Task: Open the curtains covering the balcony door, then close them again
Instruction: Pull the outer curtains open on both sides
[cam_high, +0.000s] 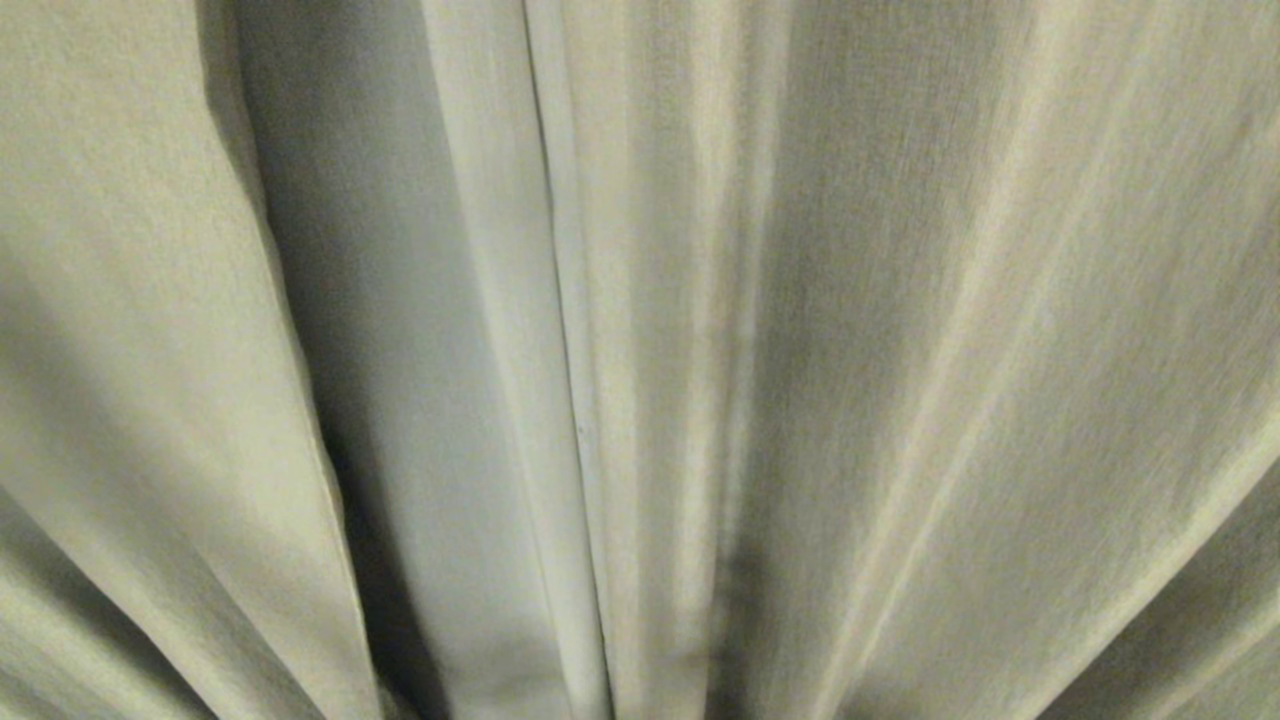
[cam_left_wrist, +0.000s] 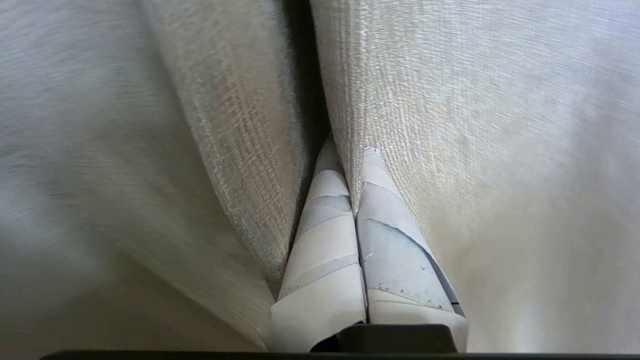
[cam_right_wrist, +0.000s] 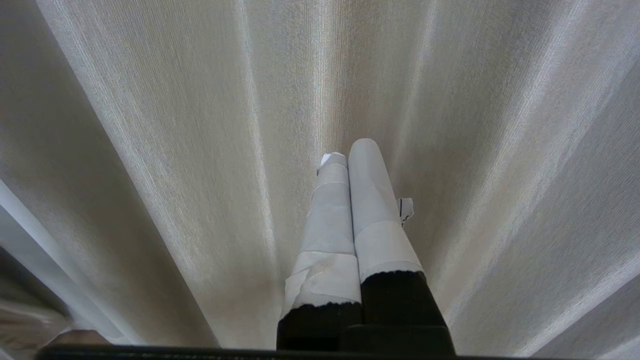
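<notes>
head view: filled by the curtains; two hemmed edges stand apart at the seam left of centre, a grey-blue gap seen between them. No arm is seen here.
left wrist view: the left pincer is seen closed, its taped fingers pressed together with a fold of curtain fabric running in between the tips. The weave is bunched on both sides of the fingers, a dark gap beyond.
grip state: fingers fully together; fabric appears pinched at the tips, though how much cloth is caught cannot be told.
right wrist view: the right pincer is seen closed on nothing, held just off the right panel, parked.
balcony door: mostly hidden behind the curtains; not seen clearly in any view.
step in hand: judged as the pull of the left panel away from the seam, to open.
how to do it well: the pinch should be kept firm, and the pull kept level along the rail line, not downward, so hooks are not strained.
pace: slow and steady is advised; woven cloth can slide out of smooth taped tips under a jerk.
check: daylight or dark frame should be looked for at the seam in the head view as proof of travel.
risk: only a thin fold held; slip is likely if the panel drags.
</notes>
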